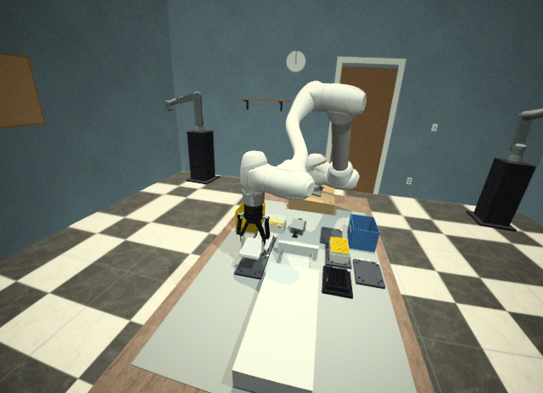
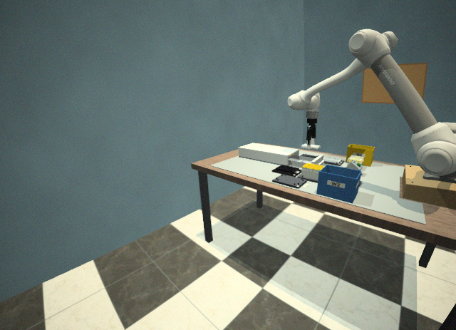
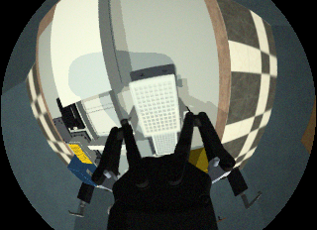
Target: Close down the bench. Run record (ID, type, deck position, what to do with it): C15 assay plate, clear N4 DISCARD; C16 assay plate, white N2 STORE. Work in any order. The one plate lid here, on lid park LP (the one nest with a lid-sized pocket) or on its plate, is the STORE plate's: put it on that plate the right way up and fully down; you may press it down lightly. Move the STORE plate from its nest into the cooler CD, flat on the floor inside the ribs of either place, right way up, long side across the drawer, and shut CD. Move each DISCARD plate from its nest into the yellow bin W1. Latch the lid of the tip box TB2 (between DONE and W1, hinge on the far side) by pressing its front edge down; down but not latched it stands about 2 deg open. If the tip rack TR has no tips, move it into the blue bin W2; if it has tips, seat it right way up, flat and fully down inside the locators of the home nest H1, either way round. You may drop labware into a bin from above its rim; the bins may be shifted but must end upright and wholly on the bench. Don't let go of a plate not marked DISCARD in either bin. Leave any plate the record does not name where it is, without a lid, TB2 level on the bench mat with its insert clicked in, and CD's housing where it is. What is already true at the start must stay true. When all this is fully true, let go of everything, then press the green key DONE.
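Gripper [image 1: 251, 237], black two-finger, clamped across a white rectangular multiwell assay plate [image 1: 250, 247] lifted just above its dark nest [image 1: 249, 271] near the bench's left edge; risk: unlidded plate tilting or slipping if swung quickly toward the open cooler drawer [image 1: 298, 249].

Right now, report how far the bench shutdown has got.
Done: nothing looks finished, though the cooler drawer looks open. In hand: the gripper is shut on the white assay plate, above its dark nest; a lid can't be made out. Left: stow the plate, shut the cooler, then the yellow-topped tip rack, tip box and yellow bin jobs.
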Tool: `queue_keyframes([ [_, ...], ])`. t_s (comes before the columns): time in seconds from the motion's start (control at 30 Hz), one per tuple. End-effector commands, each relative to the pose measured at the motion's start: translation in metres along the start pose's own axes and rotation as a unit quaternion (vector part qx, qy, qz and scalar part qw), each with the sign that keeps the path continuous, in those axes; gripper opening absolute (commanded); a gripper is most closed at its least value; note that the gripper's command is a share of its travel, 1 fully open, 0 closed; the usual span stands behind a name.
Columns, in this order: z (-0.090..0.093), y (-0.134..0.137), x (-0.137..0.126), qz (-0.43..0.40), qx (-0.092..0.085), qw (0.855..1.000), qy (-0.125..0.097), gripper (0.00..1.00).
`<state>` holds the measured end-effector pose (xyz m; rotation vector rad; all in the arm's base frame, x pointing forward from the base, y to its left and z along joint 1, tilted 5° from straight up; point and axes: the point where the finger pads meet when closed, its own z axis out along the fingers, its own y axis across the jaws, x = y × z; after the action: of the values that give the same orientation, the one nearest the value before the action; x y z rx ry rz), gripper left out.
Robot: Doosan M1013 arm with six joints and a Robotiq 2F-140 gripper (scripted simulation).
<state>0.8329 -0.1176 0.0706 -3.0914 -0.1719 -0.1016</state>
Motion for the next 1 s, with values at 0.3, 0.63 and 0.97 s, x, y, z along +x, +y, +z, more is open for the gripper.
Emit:
queue_keyframes([
  [0.3, -0.014, 0.000, 0.000, 0.000, 0.000, 1.000, 0.000, 0.00],
  [0.63, -0.025, 0.000, 0.000, 0.000, 0.000, 1.000, 0.000, 0.00],
  [0.97, -0.038, 0.000, 0.000, 0.000, 0.000, 1.000, 0.000, 0.00],
])
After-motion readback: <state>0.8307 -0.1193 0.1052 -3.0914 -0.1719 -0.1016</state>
